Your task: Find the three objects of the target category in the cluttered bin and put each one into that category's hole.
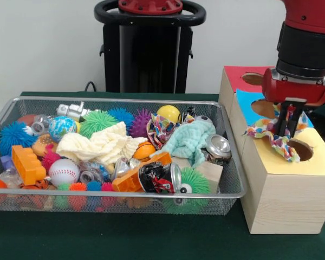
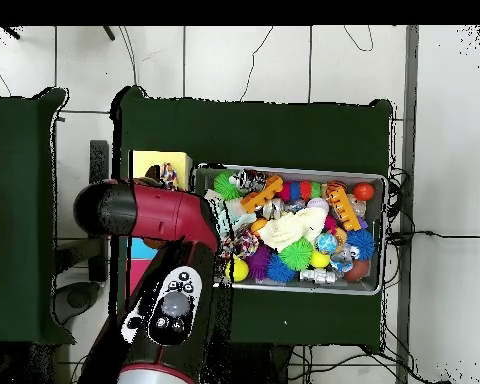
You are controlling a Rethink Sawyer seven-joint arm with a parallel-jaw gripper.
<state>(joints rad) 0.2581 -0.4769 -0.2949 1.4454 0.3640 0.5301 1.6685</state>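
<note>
My gripper (image 1: pixel 286 125) hangs over the yellow top of the wooden box (image 1: pixel 281 200), shut on a multicoloured patterned cloth (image 1: pixel 266 131). The cloth drapes across the yellow surface, and one end reaches the rim of the yellow hole (image 1: pixel 303 150). In the wire bin (image 1: pixel 119 101) lie a cream cloth (image 1: pixel 100 145), a mint-green cloth (image 1: pixel 188 141) and another patterned cloth (image 1: pixel 161 130). In the overhead view the arm (image 2: pixel 144 212) covers most of the box; the yellow top (image 2: pixel 154 163) and a bit of the held cloth (image 2: pixel 170 178) show beside the bin (image 2: pixel 294 171).
The box also has a blue section with a hole (image 1: pixel 264 108) and a red one with a hole (image 1: pixel 253 78). The bin holds spiky balls, a baseball (image 1: pixel 63 171), crushed cans (image 1: pixel 160 177), orange bricks (image 1: pixel 26 163) and a wooden block (image 1: pixel 210 172).
</note>
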